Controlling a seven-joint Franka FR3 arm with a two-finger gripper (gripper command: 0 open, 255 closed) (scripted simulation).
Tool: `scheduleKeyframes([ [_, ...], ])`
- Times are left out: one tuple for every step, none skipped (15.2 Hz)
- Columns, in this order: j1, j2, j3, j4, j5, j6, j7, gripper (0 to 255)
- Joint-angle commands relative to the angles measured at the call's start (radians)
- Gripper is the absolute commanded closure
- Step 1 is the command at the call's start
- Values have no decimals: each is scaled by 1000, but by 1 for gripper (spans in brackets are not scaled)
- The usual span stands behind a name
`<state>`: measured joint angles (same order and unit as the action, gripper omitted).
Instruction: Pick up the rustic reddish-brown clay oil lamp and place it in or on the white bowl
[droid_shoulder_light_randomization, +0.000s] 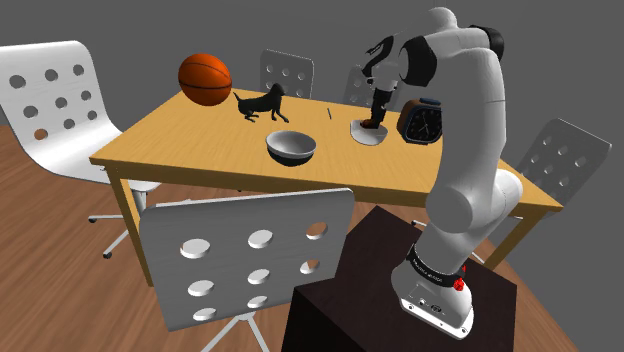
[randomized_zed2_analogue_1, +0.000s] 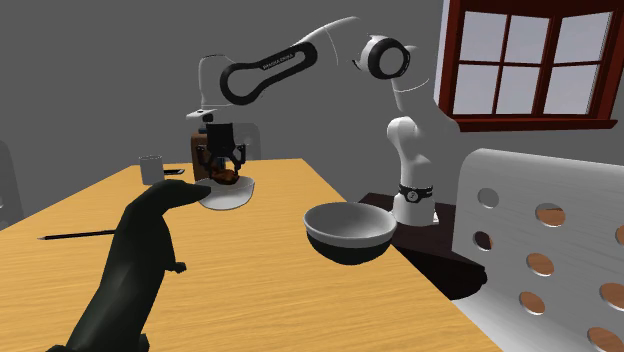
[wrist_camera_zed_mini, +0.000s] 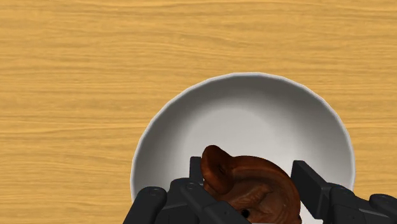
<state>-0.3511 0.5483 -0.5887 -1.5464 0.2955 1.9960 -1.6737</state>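
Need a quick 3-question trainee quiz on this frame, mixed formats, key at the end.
1. True or false: the tool clasps the clay lamp.
2. What lies directly beneath the lamp? A) a book B) the white bowl C) a laptop
3. Fill in: in the shoulder view, left of the black animal figure sits an orange ____.
Key: 1 true; 2 B; 3 basketball.
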Motion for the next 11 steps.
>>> scheduleKeyframes([
  [0,0,0,0,0,1,0,255],
  [0,0,0,0,0,1,0,255],
  [0,0,0,0,0,1,0,255],
  [0,0,0,0,0,1,0,255],
  [0,0,0,0,0,1,0,0],
  [0,0,0,0,0,1,0,0],
  [0,0,0,0,0,1,0,0],
  [0,0,0,0,0,1,0,0],
  [0,0,0,0,0,1,0,0],
  [0,0,0,0,0,1,0,0],
  [1,-11,-4,18,-7,-27,5,0],
])
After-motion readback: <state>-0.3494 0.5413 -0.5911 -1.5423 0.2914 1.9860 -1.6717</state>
